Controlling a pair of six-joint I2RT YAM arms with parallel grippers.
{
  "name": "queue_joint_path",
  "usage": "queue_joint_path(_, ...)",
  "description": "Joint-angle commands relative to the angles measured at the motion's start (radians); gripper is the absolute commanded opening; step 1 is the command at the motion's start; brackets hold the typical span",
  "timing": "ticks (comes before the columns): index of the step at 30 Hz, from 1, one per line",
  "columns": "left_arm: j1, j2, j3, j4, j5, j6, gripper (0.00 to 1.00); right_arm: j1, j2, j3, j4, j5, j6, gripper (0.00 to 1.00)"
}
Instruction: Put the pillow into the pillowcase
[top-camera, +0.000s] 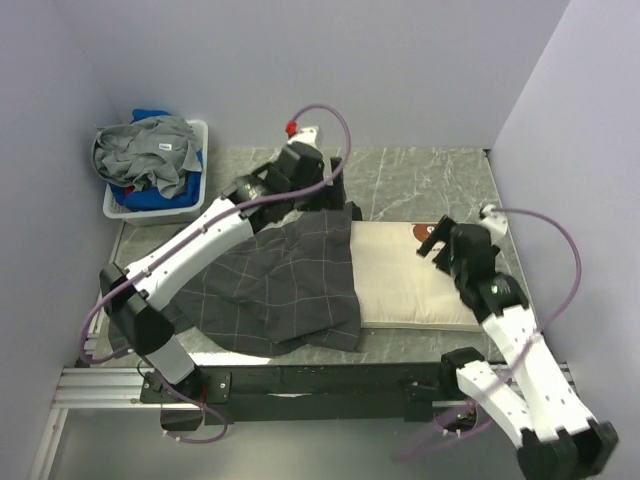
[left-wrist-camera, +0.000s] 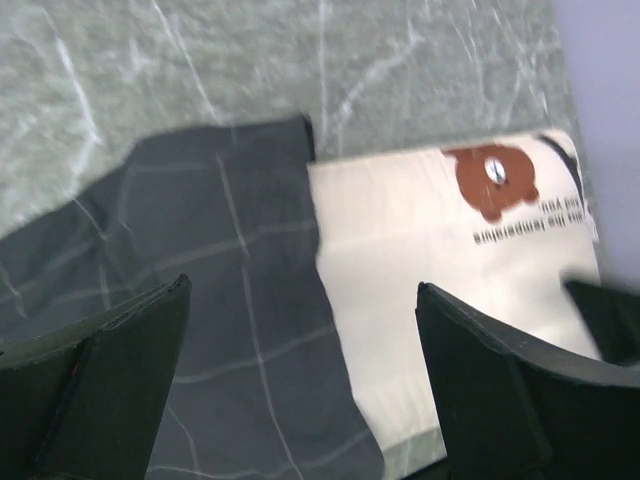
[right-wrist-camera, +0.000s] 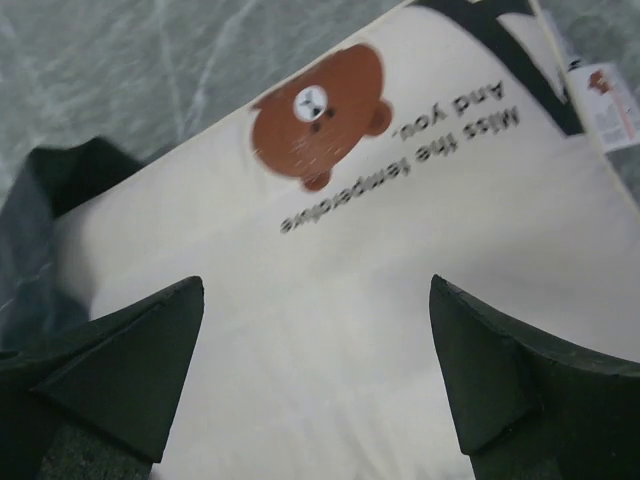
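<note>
The cream pillow lies flat on the table, its bear face at the right end. The dark grid-lined pillowcase lies crumpled to its left and overlaps the pillow's left end; I cannot tell if the pillow is inside it. My left gripper is open and empty above the pillowcase's far edge. In the left wrist view the gripper hangs over the seam between pillowcase and pillow. My right gripper is open and empty over the pillow's right end. In the right wrist view it spans bare pillow below the bear face.
A white basket heaped with grey and blue clothes stands at the back left. The grey marbled table is walled at the left, back and right. A small label sticks out at the pillow's end.
</note>
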Motion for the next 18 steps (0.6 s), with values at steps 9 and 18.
queue_joint_path(9,-0.194,0.099,-0.252,0.081,-0.073,-0.117,0.94,-0.238,0.408,-0.142,0.4,-0.372,-0.047,1.0)
queue_joint_path(18,-0.195,0.22,-0.273,0.131,-0.028,-0.112,0.62,-0.012,0.443,-0.258,0.552,-0.415,0.088,0.47)
